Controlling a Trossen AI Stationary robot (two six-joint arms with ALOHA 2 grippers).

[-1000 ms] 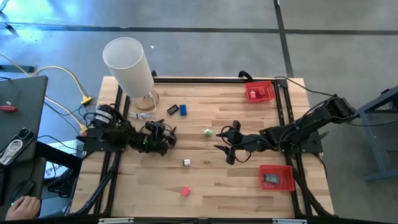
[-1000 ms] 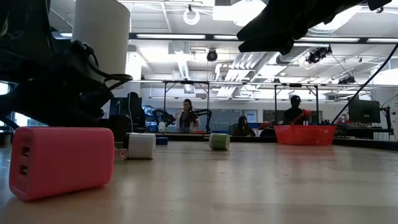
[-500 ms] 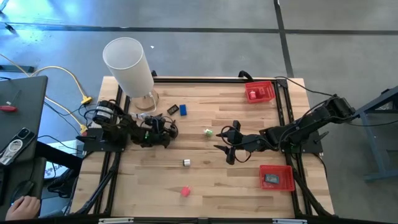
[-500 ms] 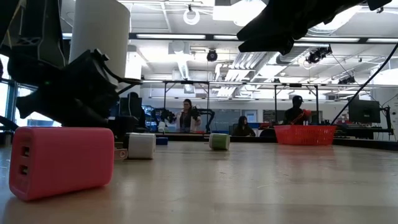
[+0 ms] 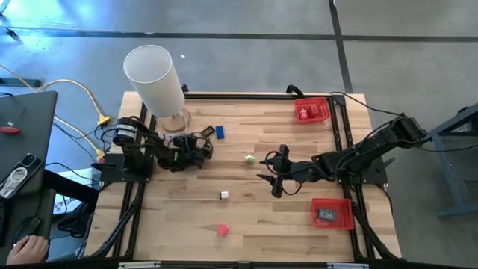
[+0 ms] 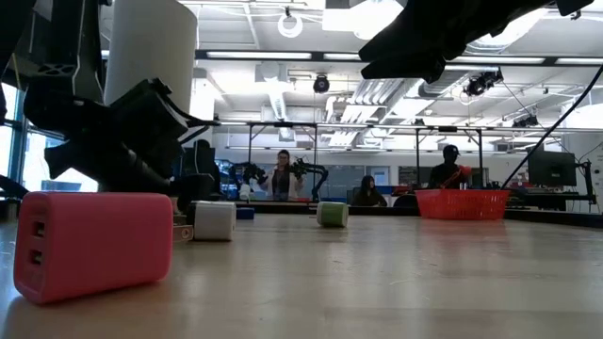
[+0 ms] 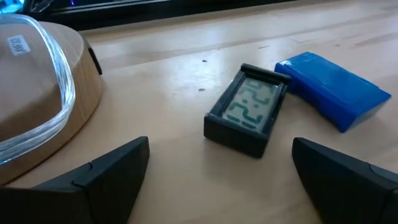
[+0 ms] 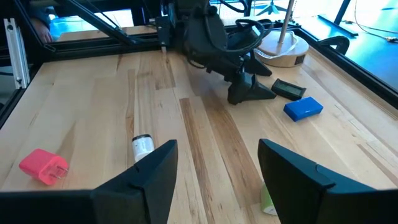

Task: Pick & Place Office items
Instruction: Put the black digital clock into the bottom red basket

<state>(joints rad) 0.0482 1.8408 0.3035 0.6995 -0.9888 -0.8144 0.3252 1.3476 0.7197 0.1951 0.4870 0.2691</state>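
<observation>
The left arm stretches low across the far-left part of the wooden table (image 5: pixel 299 224), its left gripper (image 5: pixel 202 147) pointing right toward a small black clock (image 7: pixel 247 110) and a blue block (image 7: pixel 333 90) that lie just beside each other near the round wooden base (image 7: pixel 37 93) of the tall white cylinder (image 5: pixel 154 78). Its fingers (image 7: pixel 106 177) stand wide apart and hold nothing, with the clock on the table ahead of them and between their lines.

The right arm reaches in from the right edge, bent at the elbow, and its right gripper (image 5: pixel 275 173) hangs above the middle of the table, jaws partly open and empty.

A green piece (image 5: pixel 249 158) lies just left of the right gripper, a white piece (image 5: pixel 223 195) nearer the front, and a pink plug (image 5: pixel 222 229) close to the near edge. Two red trays (image 5: pixel 312 110) sit along the right side, far and near
</observation>
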